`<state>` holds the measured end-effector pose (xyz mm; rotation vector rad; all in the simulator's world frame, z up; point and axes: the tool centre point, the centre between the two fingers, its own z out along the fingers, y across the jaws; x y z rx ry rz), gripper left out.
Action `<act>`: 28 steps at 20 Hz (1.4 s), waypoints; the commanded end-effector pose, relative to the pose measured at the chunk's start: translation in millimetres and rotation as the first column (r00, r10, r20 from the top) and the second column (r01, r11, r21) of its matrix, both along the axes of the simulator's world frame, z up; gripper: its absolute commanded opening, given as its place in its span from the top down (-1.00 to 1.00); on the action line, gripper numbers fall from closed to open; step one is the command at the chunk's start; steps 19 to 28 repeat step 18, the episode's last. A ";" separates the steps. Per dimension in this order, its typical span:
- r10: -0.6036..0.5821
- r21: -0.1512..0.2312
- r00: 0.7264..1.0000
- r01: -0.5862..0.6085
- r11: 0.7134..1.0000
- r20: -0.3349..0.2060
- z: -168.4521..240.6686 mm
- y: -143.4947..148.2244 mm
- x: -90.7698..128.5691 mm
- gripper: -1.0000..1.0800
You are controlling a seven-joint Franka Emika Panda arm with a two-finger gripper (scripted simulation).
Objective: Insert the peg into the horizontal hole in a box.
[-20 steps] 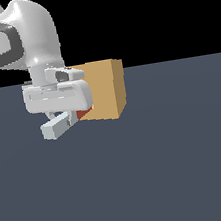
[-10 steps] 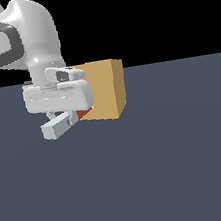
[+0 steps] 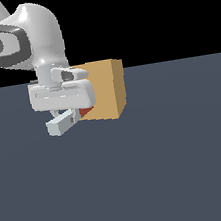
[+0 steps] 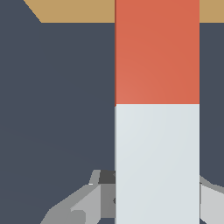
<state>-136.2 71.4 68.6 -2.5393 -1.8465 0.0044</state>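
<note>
The gripper (image 3: 67, 120) is clamped on the white end of the peg (image 3: 72, 118), its grey fingers (image 4: 83, 205) flanking the bar in the wrist view. Nothing lies between the peg and the box (image 3: 107, 88) except the gripper body, which hides the hole from the exterior view. The peg is a square bar, white at the held end, red-orange beyond, lying level with its red part meeting the box's face. The box is plain tan, resting on the dark floor (image 3: 158, 176). Compared with half a second ago, the gripper and peg have shifted slightly to the right.
</note>
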 end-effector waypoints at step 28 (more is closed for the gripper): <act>0.001 0.001 1.000 -0.001 1.000 0.006 2.3 99.8 33.5 1.00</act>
